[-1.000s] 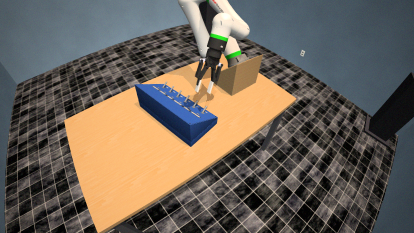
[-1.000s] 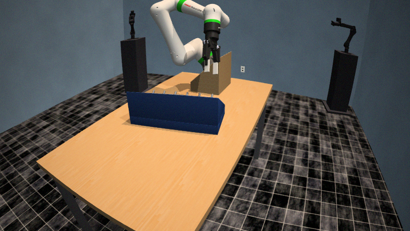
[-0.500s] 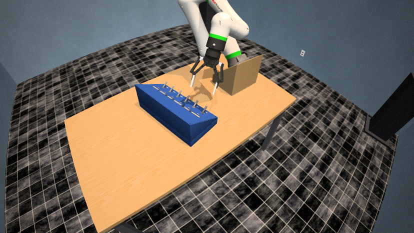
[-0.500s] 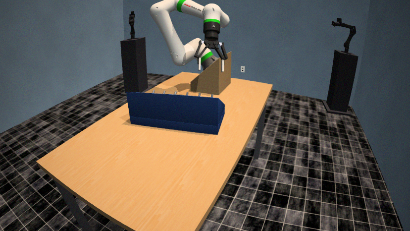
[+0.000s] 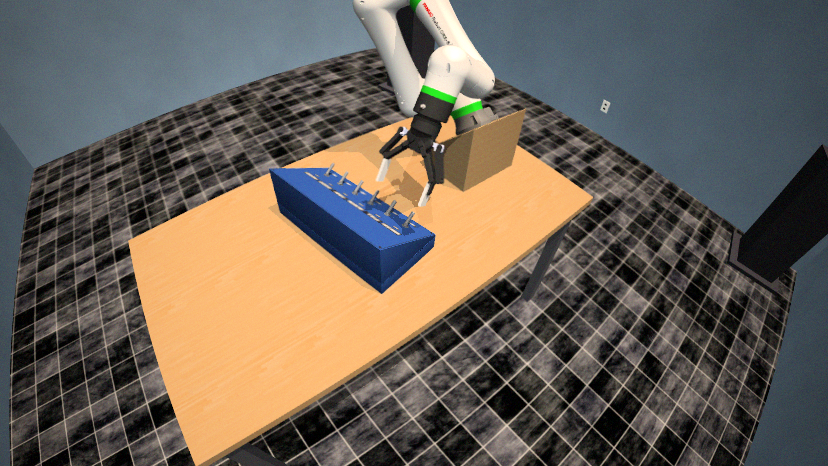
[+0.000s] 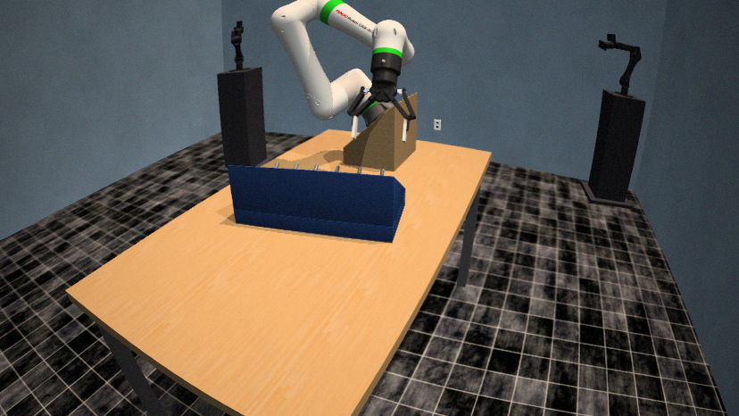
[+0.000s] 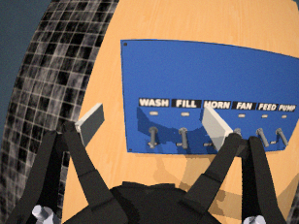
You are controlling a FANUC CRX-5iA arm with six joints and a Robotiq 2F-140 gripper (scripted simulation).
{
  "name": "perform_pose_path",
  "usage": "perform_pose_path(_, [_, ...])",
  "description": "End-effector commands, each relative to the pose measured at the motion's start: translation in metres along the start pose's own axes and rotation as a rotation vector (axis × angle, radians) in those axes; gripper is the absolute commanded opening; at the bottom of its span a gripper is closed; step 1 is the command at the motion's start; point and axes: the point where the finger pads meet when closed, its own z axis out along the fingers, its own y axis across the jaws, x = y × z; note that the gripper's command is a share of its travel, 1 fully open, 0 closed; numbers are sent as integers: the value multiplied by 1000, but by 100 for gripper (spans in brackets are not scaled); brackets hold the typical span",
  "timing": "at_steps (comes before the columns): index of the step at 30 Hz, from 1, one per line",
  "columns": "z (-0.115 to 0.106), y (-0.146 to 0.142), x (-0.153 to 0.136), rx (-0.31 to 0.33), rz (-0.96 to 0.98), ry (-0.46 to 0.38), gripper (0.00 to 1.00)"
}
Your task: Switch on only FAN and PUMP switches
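Note:
The blue wedge-shaped console (image 5: 347, 234) (image 6: 315, 198) (image 7: 193, 68) stands on the wooden table (image 5: 260, 324) (image 6: 284, 310). Its sloped face carries a row of several metal toggle levers (image 5: 374, 197). The wrist view shows the labels WASH, FILL, HORN, FAN (image 7: 244, 106), FEED and PUMP (image 7: 286, 108). The FAN lever (image 7: 239, 132) and the PUMP lever (image 7: 282, 136) show at the right, and one finger hides the HORN lever. I cannot tell the lever positions. My gripper (image 5: 403, 185) (image 6: 379, 135) (image 7: 152, 112) is wide open and empty. It hangs above the table just behind the console's switch side and touches nothing.
A tan cardboard box (image 5: 486, 153) (image 6: 382, 149) stands close behind the gripper at the table's back. Black pedestals (image 6: 241, 113) (image 6: 615, 145) (image 5: 788, 219) stand on the floor away from the table.

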Motion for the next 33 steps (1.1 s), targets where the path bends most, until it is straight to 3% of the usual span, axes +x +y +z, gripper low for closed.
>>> perform_pose_path(1, [13, 0, 1, -2, 3, 6, 100])
perform_pose_path(8, [23, 0, 1, -2, 3, 6, 100])
perform_pose_path(33, [24, 0, 1, -2, 3, 6, 100])
